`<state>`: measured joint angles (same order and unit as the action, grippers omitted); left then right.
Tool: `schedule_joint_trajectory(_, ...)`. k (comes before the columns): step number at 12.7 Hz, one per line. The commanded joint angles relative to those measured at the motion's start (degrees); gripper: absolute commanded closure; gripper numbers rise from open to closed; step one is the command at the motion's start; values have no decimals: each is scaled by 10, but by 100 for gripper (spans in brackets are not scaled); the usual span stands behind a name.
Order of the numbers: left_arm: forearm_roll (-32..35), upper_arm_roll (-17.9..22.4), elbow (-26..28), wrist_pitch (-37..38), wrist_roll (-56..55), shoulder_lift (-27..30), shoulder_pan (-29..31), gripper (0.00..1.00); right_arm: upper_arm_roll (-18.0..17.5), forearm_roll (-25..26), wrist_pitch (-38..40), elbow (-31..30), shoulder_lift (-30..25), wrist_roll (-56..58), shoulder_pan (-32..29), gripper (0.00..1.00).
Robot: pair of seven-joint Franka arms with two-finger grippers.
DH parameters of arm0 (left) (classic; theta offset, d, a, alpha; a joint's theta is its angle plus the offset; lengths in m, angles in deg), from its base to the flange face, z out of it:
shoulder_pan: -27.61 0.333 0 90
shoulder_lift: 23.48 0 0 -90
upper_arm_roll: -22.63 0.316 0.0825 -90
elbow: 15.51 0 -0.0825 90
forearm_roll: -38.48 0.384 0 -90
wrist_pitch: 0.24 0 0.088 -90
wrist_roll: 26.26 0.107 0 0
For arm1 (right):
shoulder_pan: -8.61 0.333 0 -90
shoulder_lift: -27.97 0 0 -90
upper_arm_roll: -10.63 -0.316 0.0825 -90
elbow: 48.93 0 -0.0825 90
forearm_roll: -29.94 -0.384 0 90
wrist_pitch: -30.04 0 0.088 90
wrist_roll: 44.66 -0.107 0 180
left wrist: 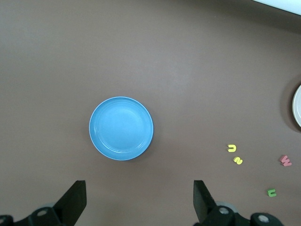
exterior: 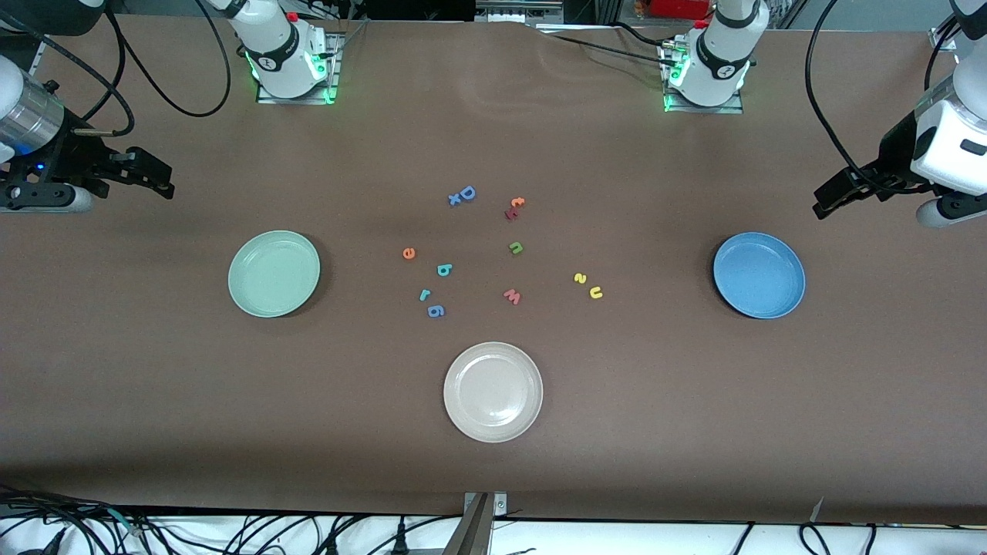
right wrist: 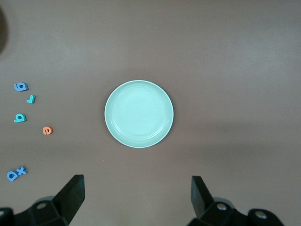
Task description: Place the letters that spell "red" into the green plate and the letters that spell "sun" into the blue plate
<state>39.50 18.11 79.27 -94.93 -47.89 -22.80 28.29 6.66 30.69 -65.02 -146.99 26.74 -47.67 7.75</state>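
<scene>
From the front, the green plate [exterior: 274, 274] sits toward the right arm's end of the table and the blue plate [exterior: 759, 275] toward the left arm's end, both empty. Between them lie the orange e [exterior: 409, 253], teal b [exterior: 444, 270], teal r [exterior: 424, 294], green n [exterior: 516, 247], yellow s [exterior: 581, 278] and yellow u [exterior: 595, 292] (the last two just beside each other). The right gripper [exterior: 158, 183] and left gripper [exterior: 826, 206] wait over the table's ends.

The left wrist view shows the left gripper [left wrist: 137, 200], fingers apart, holding nothing, with the blue plate [left wrist: 121, 128] below it.

The right wrist view shows the right gripper [right wrist: 136, 195], fingers spread, with the green plate [right wrist: 138, 114] below it.

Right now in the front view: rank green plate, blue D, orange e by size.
1. green plate
2. blue D
3. orange e

The D is only slightly bigger than the e.
</scene>
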Motion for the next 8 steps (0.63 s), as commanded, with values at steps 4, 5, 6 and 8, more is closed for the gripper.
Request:
schedule_joint_trajectory(4,-8,-7,-13,10,-2,-4,9,0,-3,6,4,14,5,11,-5,0)
schedule_joint_trajectory(5,-8,-6,-14,10,-2,-4,9,0,-3,6,4,14,5,11,-6,0)
schedule_joint_trajectory(6,-8,-7,-14,10,-2,-4,9,0,-3,6,4,14,5,11,-6,0)
schedule_joint_trajectory(8,-8,-8,-14,10,-2,-3,8,0,-3,6,4,14,5,13,-5,0)
